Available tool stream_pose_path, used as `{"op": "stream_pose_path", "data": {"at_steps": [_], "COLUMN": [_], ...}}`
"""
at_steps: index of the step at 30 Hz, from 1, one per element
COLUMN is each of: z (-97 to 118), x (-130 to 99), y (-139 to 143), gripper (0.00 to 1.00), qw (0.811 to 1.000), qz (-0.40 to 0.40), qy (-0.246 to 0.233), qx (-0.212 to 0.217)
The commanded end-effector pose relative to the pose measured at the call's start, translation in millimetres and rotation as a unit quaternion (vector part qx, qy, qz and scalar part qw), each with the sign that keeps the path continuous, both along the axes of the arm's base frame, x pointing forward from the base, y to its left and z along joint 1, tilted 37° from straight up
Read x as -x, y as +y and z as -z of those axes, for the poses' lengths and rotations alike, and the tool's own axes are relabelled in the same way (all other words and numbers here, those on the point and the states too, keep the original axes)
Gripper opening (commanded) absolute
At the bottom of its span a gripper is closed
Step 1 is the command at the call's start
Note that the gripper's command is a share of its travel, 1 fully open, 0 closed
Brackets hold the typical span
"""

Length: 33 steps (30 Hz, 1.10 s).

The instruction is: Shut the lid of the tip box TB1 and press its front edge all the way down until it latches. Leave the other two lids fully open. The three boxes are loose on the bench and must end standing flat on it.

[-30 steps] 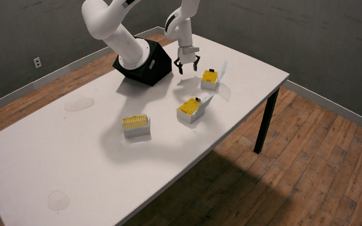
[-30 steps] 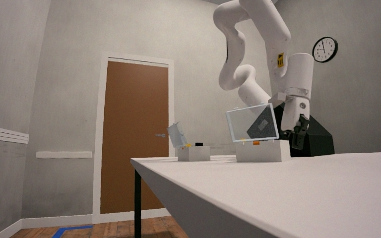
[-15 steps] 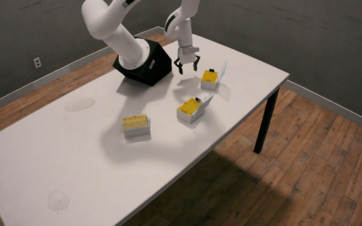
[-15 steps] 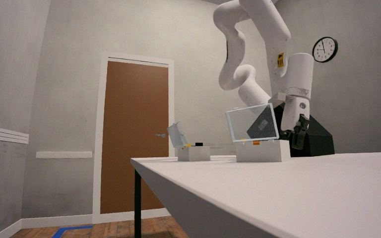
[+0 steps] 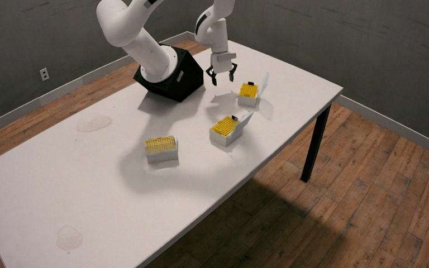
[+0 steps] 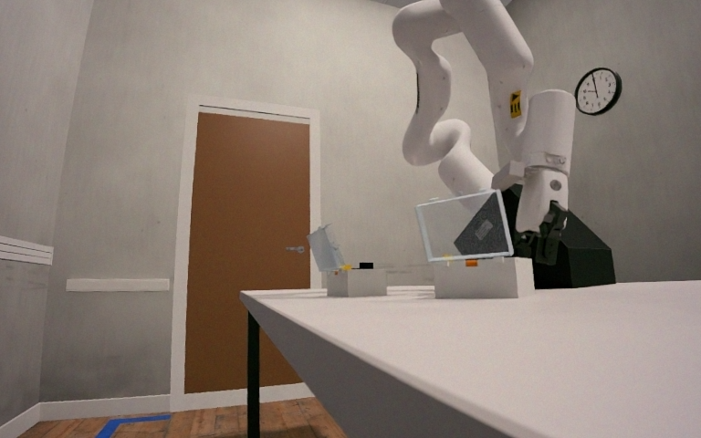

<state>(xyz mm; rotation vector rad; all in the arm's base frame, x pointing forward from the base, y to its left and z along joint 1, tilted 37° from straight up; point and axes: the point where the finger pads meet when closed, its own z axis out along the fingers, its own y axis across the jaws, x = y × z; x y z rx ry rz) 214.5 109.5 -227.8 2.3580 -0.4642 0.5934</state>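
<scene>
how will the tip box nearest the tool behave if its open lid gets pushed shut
The far tip box looks small and sits loose on the table, so it would probably slide or tip rather than stay put. Its clear lid looks thin and may flex. The open tool hovers beside it, holding nothing.

three tip boxes [image 5: 161, 149] — one arm [image 5: 139, 41], one table [image 5: 94, 195]

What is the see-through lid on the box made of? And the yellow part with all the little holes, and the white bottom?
The clear flip-up lid looks like thin transparent plastic: the robot's black base shows through it. The yellow grid insert looks like matte moulded plastic, evenly coloured with neat rows of holes. The white box body seems opaque, smooth plastic, though nothing rules out another material.
</scene>
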Motion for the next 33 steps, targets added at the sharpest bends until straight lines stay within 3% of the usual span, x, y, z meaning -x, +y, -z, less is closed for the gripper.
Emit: {"op": "stream_pose_path", "data": {"at_steps": [1, 25, 33], "z": [-18.2, -105.1, -105.1], "x": [1.2, 8.5, 8.5], "y": [14.7, 80.6, 80.6], "gripper": [1.00, 1.00, 1.00], "qw": [1.000, 1.000, 1.000], "qz": [0.000, 0.000, 0.000], "qy": [0.000, 0.000, 0.000], "qx": [0.000, 0.000, 0.000]}}
